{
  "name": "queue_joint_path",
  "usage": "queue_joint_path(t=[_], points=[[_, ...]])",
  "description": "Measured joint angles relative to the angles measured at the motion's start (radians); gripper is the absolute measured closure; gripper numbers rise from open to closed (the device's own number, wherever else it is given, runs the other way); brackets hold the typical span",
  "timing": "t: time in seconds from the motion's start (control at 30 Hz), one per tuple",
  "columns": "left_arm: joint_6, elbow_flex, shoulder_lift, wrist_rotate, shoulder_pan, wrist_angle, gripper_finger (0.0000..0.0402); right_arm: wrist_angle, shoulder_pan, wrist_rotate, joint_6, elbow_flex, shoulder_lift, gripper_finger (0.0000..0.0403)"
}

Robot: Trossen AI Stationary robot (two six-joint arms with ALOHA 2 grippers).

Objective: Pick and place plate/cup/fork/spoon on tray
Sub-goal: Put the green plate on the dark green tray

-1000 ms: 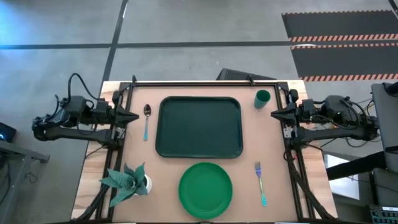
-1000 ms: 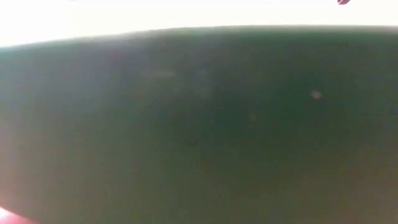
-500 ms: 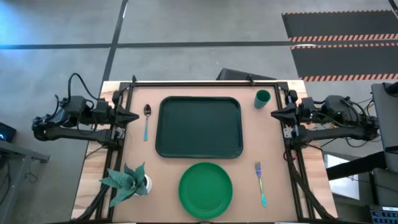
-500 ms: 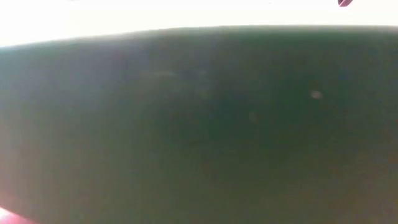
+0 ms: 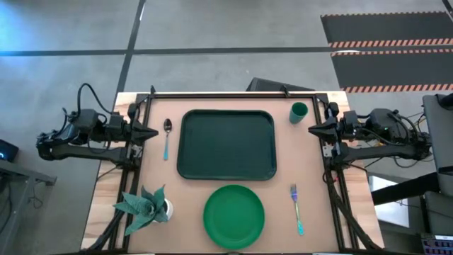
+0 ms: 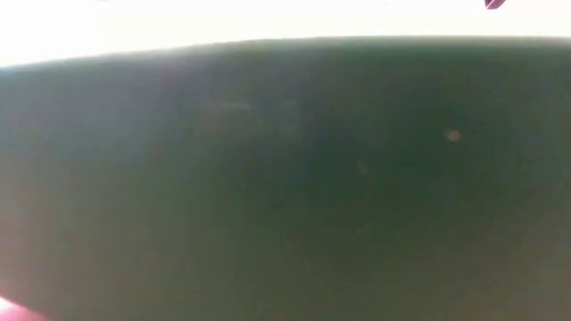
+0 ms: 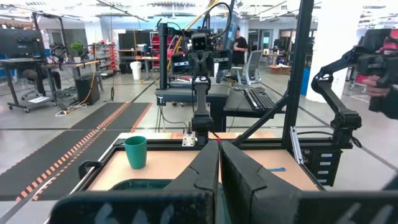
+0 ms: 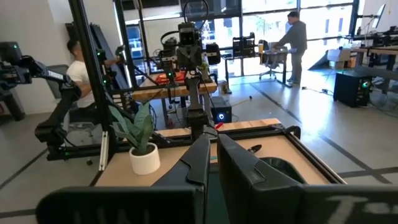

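Observation:
The dark green tray (image 5: 226, 144) lies at the table's middle. The bright green plate (image 5: 233, 216) lies near the front edge and fills the low view (image 6: 285, 178). The green cup (image 5: 299, 111) stands at the far right, upright on its base. The spoon (image 5: 167, 136) lies left of the tray. The fork (image 5: 296, 207) lies right of the plate. My left gripper (image 5: 154, 132) is shut and empty at the table's left edge, beside the spoon. My right gripper (image 5: 311, 129) is shut and empty at the right edge, near the cup.
A white pot with a green leafy plant (image 5: 145, 207) stands at the front left corner. Black frame posts (image 5: 333, 152) run along both side edges of the table. People stand and sit in the room beyond the table (image 8: 292, 43).

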Motion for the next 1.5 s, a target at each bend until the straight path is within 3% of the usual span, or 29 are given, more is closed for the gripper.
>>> queue_joint_path(t=[1.5], points=[[0.0, 0.0, 0.0, 0.0, 0.0, 0.0, 0.0402, 0.0, 0.0, 0.0, 0.037, 0.0, 0.0, 0.038]])
